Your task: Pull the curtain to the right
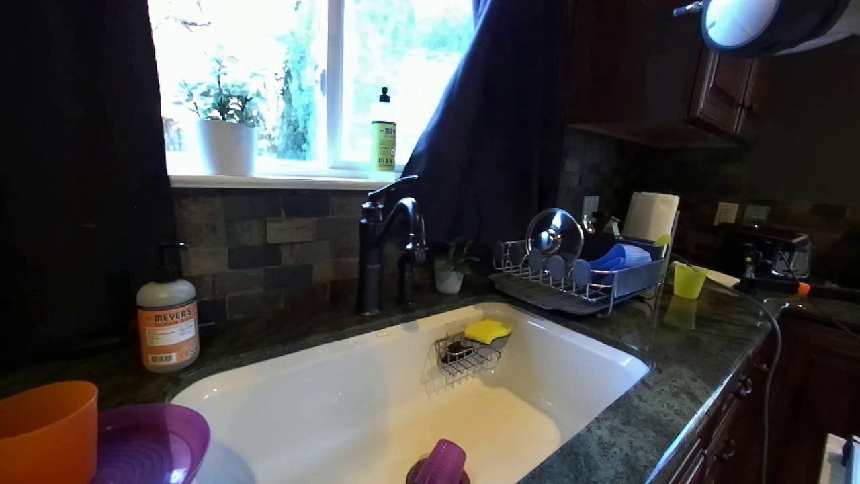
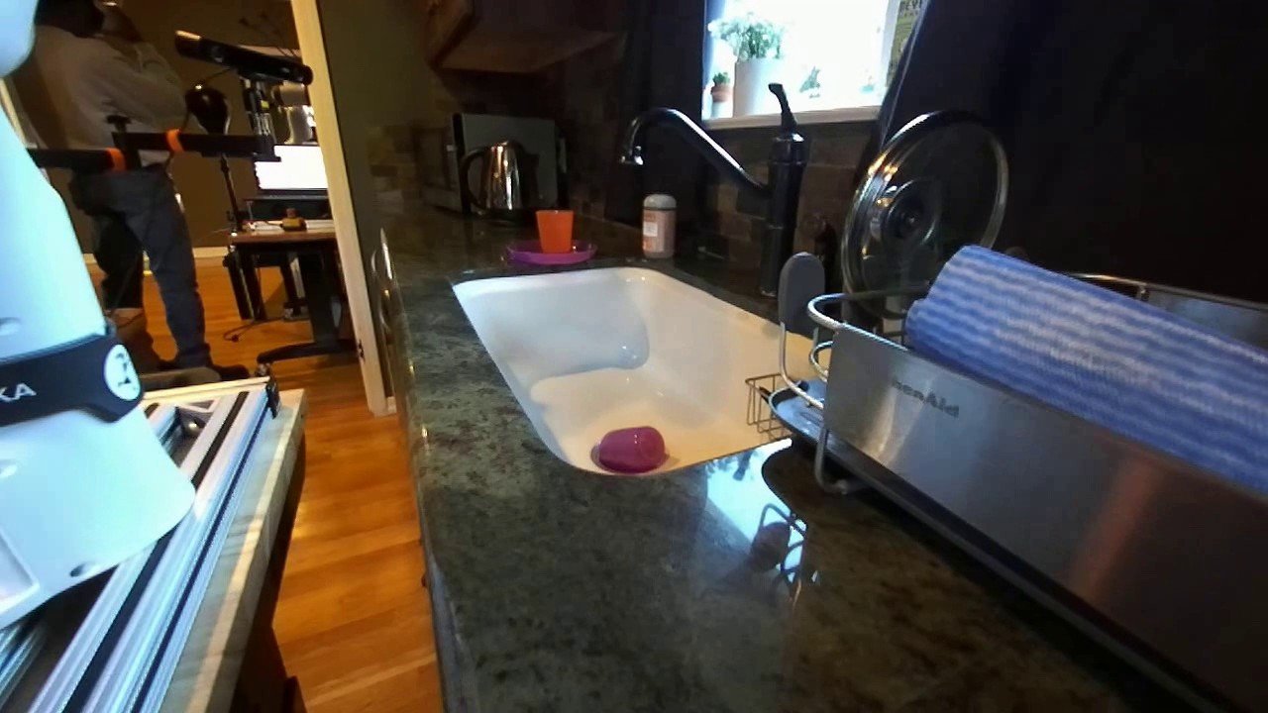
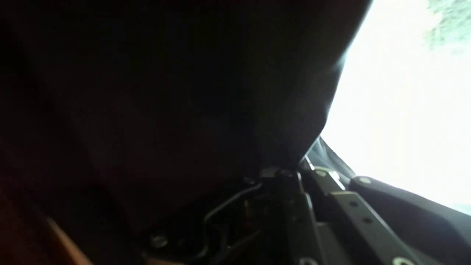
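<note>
The curtain (image 1: pixel 500 114) is a dark navy drape at the right side of the window in an exterior view. Its lower left edge slants down behind the faucet (image 1: pixel 373 255). It also shows as a dark drape at the right in an exterior view (image 2: pixel 1119 139). In the wrist view the curtain (image 3: pixel 220 92) fills the left and middle, and its edge narrows down into the fingertips. My gripper (image 3: pixel 303 173) has its fingers close together, shut on the curtain's edge; a lit bluish fold shows behind them. The gripper is out of view in both exterior views.
A dish rack (image 1: pixel 578 275) with a glass lid (image 1: pixel 555 235) stands below the curtain. A small potted plant (image 1: pixel 449 275) sits beside the faucet. A soap bottle (image 1: pixel 383 141) and a plant pot (image 1: pixel 227 148) stand on the sill. A blacker curtain panel (image 1: pixel 74 168) hangs left.
</note>
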